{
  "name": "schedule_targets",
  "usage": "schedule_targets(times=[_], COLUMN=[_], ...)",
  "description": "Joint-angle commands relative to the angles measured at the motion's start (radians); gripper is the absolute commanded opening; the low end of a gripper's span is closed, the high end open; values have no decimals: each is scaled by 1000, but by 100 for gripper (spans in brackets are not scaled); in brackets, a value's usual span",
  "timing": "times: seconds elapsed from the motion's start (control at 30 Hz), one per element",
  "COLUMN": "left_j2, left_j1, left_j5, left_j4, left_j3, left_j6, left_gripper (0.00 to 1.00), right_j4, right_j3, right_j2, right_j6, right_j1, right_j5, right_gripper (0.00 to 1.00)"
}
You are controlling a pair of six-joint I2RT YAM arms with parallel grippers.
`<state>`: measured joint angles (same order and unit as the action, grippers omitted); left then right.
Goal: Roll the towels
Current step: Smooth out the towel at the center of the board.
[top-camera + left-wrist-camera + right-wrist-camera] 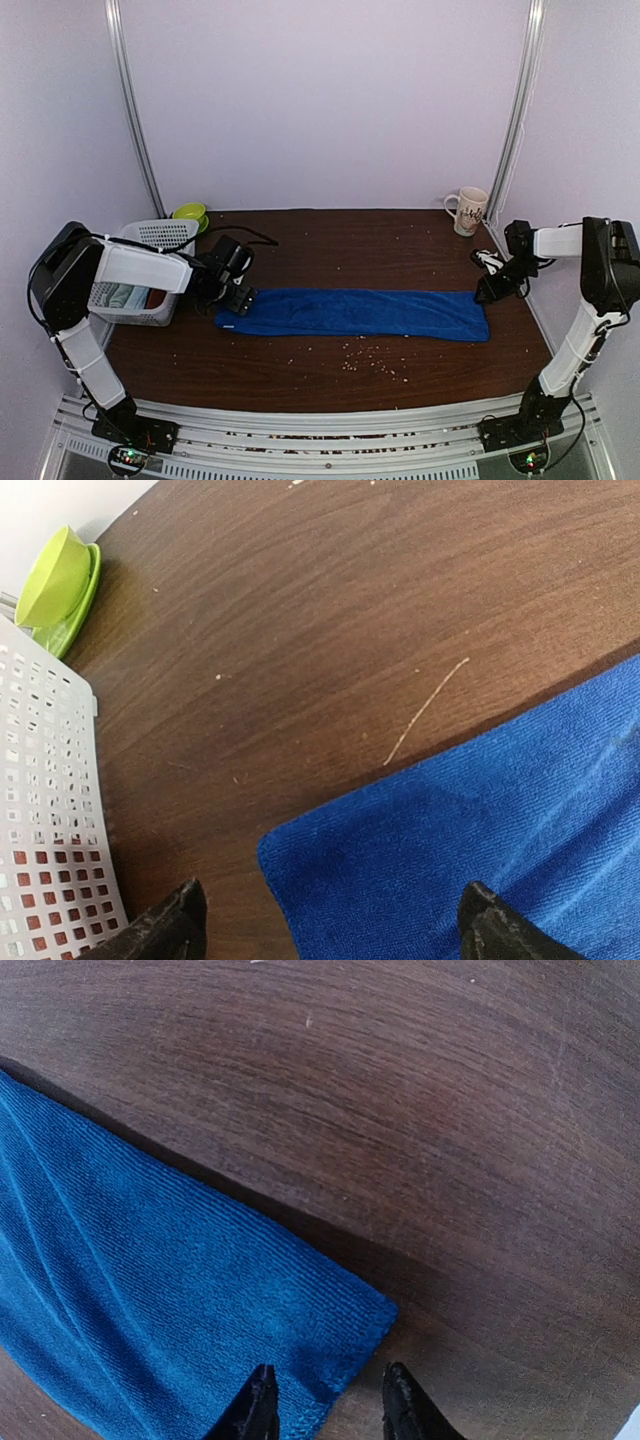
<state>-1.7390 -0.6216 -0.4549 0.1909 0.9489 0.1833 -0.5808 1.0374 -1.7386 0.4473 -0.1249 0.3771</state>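
Note:
The royal blue towel [355, 312] lies flat as a long folded strip across the middle of the brown table. My left gripper [237, 297] hovers over its left end, jaws wide open; in the left wrist view the gripper [335, 925] straddles the towel's rounded corner [420, 860]. My right gripper [490, 290] is at the towel's right end; in the right wrist view it [328, 1408] is open by a narrow gap around the towel's corner [340, 1340], holding nothing. A pale mint-green towel [118, 296] lies inside the white basket.
A white perforated basket [150, 235] stands at the left, also in the left wrist view [40, 780]. A lime-green bowl [190, 213] sits behind it. A white patterned mug [468, 210] stands at the back right. Crumbs [370, 355] are scattered in front of the towel.

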Motion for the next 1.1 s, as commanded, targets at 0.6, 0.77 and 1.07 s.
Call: schedule_targets(times=[0.6, 0.77, 1.07], left_j2=[10, 9, 10], left_j1=[8, 8, 6], left_j5=[-18, -19, -19], left_j4=[-74, -73, -72], left_j3=[-55, -57, -74], left_j6=[2, 8, 14], left_gripper=[88, 88, 87], right_j4=[-32, -23, -37], right_j3=[17, 18, 33], right_j2=[-27, -31, -51], right_j6=[-32, -37, -27], right_j1=[-26, -33, -33], right_j5=[67, 63, 81], right_gripper=[18, 19, 9])
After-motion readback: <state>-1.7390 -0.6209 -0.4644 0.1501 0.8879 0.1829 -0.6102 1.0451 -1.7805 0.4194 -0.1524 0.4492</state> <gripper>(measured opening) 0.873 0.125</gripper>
